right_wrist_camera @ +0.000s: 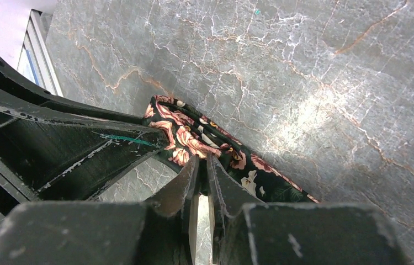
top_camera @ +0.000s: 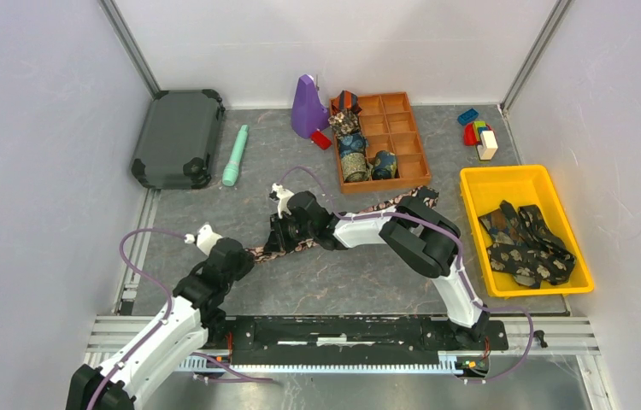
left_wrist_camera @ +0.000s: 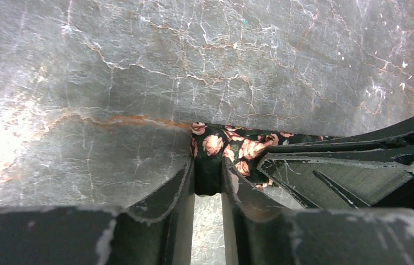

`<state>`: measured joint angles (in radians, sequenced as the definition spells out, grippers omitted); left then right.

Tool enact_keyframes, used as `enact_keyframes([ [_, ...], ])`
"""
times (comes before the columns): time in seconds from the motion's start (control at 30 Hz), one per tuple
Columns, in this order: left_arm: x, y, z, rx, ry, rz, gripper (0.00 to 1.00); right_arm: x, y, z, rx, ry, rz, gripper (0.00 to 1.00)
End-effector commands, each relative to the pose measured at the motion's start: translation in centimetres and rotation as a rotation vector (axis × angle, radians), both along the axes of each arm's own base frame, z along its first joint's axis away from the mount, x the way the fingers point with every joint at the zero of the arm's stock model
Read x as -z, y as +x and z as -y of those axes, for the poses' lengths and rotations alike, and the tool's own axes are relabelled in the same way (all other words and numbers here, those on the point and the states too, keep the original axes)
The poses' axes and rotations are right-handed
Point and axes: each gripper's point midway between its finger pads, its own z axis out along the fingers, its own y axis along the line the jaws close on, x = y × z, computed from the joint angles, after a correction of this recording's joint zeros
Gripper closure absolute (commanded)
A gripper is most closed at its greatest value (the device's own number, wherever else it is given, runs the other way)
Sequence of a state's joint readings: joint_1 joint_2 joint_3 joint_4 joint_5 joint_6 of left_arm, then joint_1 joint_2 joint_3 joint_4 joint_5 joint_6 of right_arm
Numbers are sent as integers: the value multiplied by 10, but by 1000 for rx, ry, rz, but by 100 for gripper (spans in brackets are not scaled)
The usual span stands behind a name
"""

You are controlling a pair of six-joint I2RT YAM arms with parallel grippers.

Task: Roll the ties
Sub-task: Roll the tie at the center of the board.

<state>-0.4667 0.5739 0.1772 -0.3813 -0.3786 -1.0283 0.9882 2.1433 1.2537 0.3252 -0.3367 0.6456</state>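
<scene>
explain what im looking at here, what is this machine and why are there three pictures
Two robot arms are bolted to the near edge of a table. The wide picture comes from a camera above and behind them; the other two come from a camera on each wrist. A floral tie lies along the table. The right hand pinches it; the left hand straddles its end, grip unclear. An orange tray holds rolled ties; a yellow bin holds loose ties.

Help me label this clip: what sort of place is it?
Probably a robot lab test cell: two arms bolted to an aluminium rail, plain white partition walls, and staged props like a yellow bin of ties.
</scene>
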Motion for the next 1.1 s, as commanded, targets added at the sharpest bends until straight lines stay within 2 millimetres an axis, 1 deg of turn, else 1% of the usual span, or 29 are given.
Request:
enact_keyframes([
  [0.0, -5, 8, 7, -6, -55, 39, 79, 26, -1, 8, 0, -60, -11, 84],
  [0.03, -6, 8, 8, 1, -53, 40, 86, 25, -1, 8, 0, -58, -10, 84],
  [0.1, -6, 9, 8, 7, -39, 33, 97, 20, 0, 5, -4, -48, -3, 84],
  [0.13, -8, 10, 8, 12, -31, 29, 98, 16, 1, 3, -14, -42, 1, 84],
  [0.2, -11, 11, 7, 16, -12, 21, 98, 2, 5, -4, -31, -29, 25, 82],
  [0.27, -13, 12, 5, 13, 10, 9, 98, -16, 11, -10, -36, -19, 61, 77],
  [0.37, -17, 14, 4, 17, 38, -10, 98, -39, 17, -11, -32, -10, 106, 70],
  [0.43, -21, 16, 4, 26, 62, -21, 98, -50, 17, -9, -26, -3, 121, 69],
  [0.5, -26, 18, 2, 31, 90, -32, 98, -55, 16, -7, -23, 3, 125, 69],
  [0.63, -32, 23, 3, 47, 121, -35, 98, -54, 14, -3, -12, 1, 112, 73],
  [0.8, -34, 23, 4, 60, 153, -43, 98, -45, 14, 0, 9, -21, 87, 78],
  [1.07, -42, 23, 3, 96, 229, -62, 98, -27, 6, -10, -16, -20, 49, 79],
])
